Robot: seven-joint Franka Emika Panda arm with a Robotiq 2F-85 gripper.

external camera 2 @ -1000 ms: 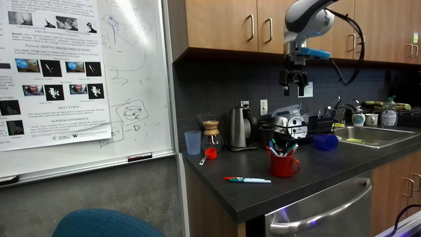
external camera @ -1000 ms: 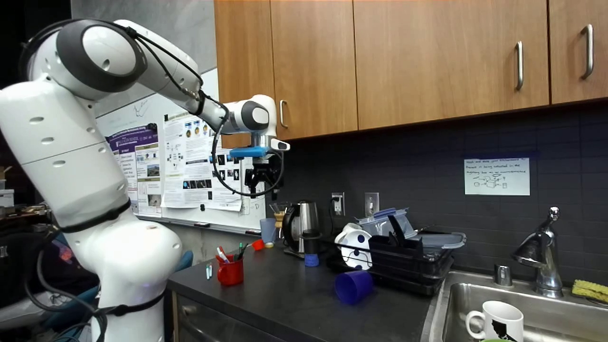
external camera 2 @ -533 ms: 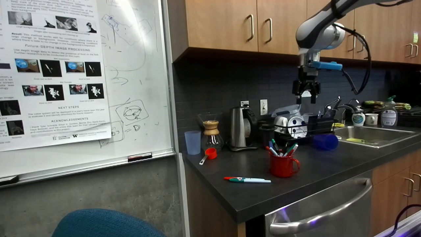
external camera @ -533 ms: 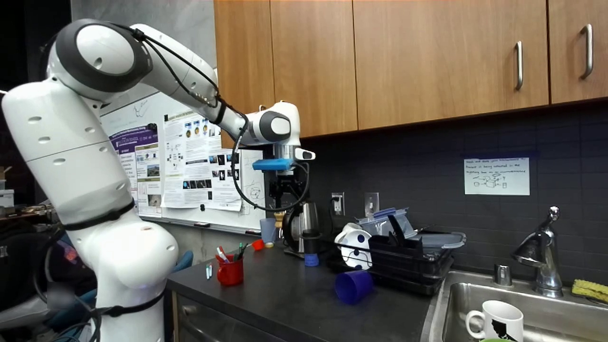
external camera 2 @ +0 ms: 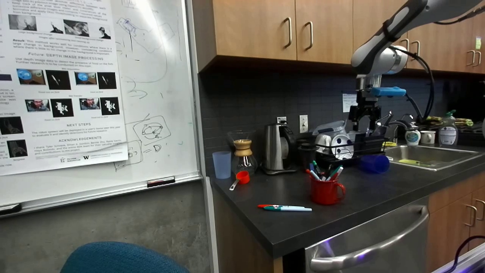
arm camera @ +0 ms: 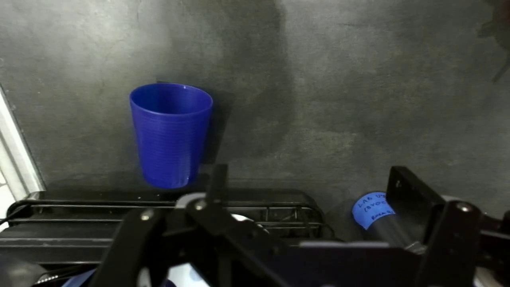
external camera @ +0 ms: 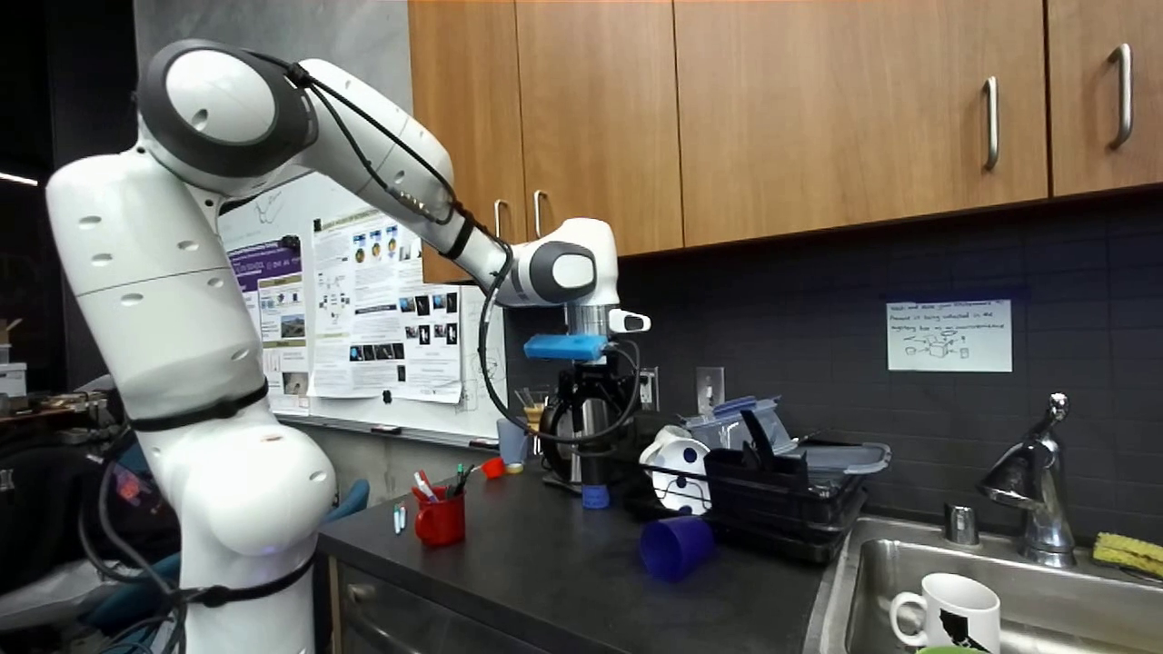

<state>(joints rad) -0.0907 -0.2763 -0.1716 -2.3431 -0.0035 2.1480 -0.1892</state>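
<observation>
Blue cup (arm camera: 171,139) lies on its side on the dark surface (arm camera: 338,79), mouth turned away from the black dish rack (external camera: 768,495), its base just beside the rack; whether the two touch cannot be told. Above hangs the tool (arm camera: 310,175), fingers (arm camera: 414,203) spread wide and nothing gripped. From the wrist view, the cup sits off to one side of the gap rather than between the fingers, and part of the rack shows beneath the tool.

Several mishaps look possible. A straight descent from this position would probably bring one finger onto the rack or against the white spotted dish (external camera 2: 342,147) in it, since both lie close to that line. The other finger risks knocking the upright black cylinder (arm camera: 382,221) with a blue label, which stands near it in the wrist view. The cup itself seems prone to rolling: round-walled and unsupported at its flanks, it could swing toward the sink (external camera: 834,590) if nudged sideways. Its tapered wall might also slip from an off-centre pinch, and squeezing hard could flex what looks like thin plastic.
</observation>
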